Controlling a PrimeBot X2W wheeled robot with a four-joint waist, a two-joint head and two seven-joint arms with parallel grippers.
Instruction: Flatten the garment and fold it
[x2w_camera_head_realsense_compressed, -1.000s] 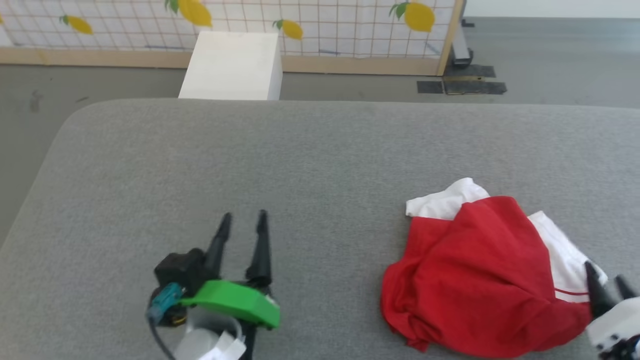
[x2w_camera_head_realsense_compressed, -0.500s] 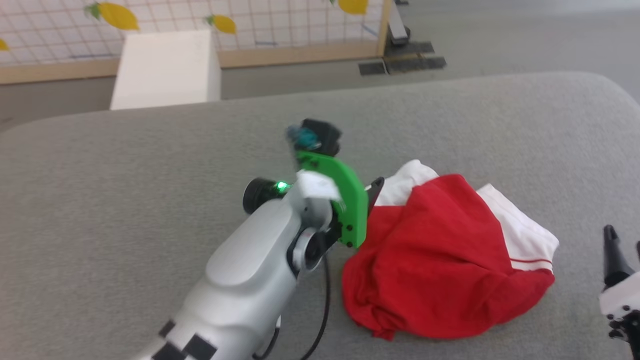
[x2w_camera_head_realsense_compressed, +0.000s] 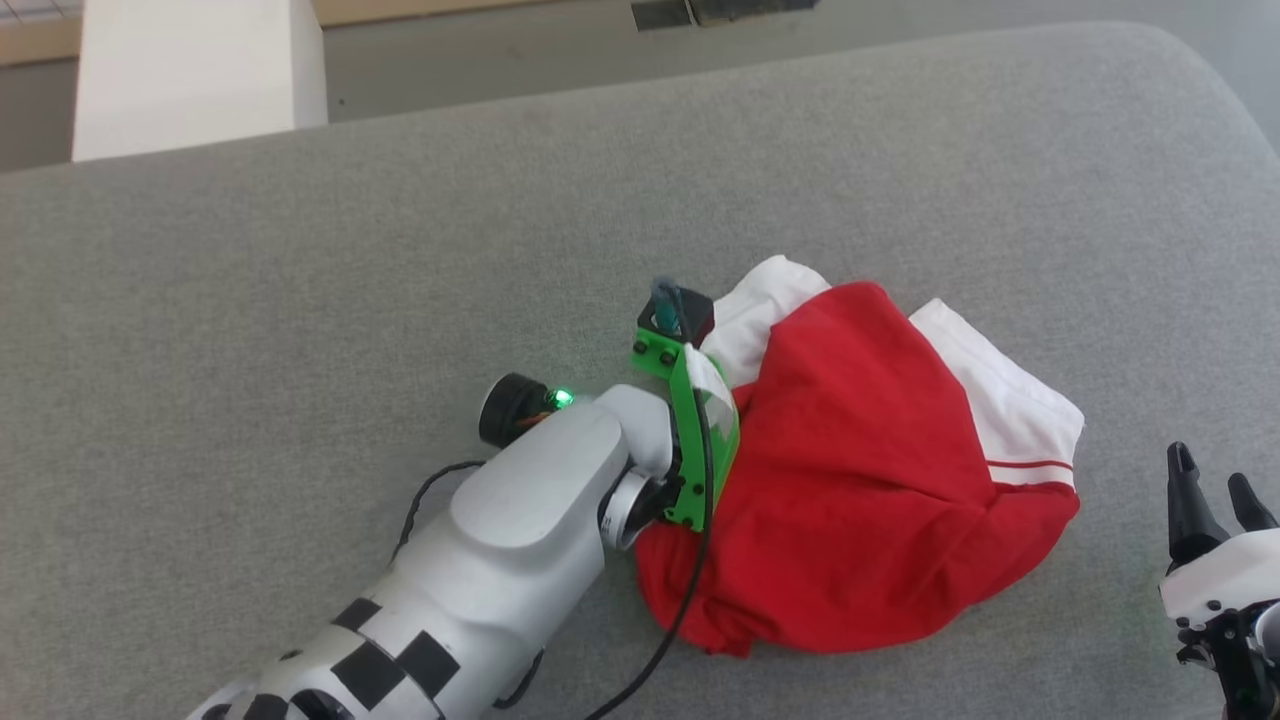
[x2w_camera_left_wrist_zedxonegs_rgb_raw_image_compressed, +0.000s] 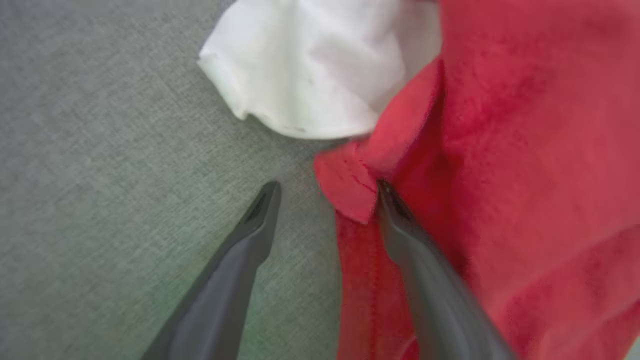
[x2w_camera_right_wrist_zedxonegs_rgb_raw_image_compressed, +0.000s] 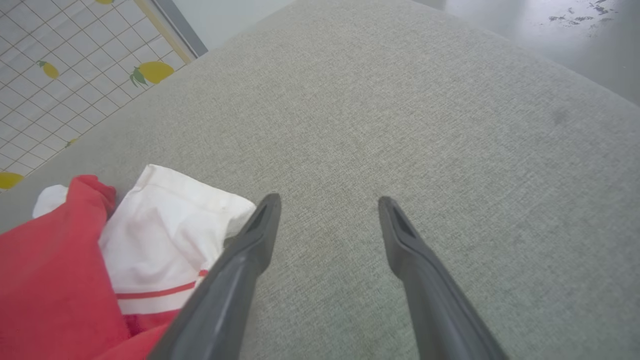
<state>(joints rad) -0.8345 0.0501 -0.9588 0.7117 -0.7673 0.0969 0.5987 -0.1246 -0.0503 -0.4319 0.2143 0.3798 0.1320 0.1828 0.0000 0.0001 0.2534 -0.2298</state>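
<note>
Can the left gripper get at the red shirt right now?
Likely yes: the left gripper is open right at the garment, a red flap lies between its jaws, and nothing stands in the way.

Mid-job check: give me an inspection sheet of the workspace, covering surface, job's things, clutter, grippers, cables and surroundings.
Surface: grey fabric pad, rounded corner.
Job's things: red T-shirt crumpled in a heap, white sleeves showing, not flattened.
Clutter: nothing seen.
Grippers: left gripper open at the T-shirt's red edge, one finger on the cloth; right gripper open over the pad, beside a sleeve.
Cables: black cable from the left wrist crosses the T-shirt's edge.
Surroundings: white box, grey floor, lemon-print panel.
</note>
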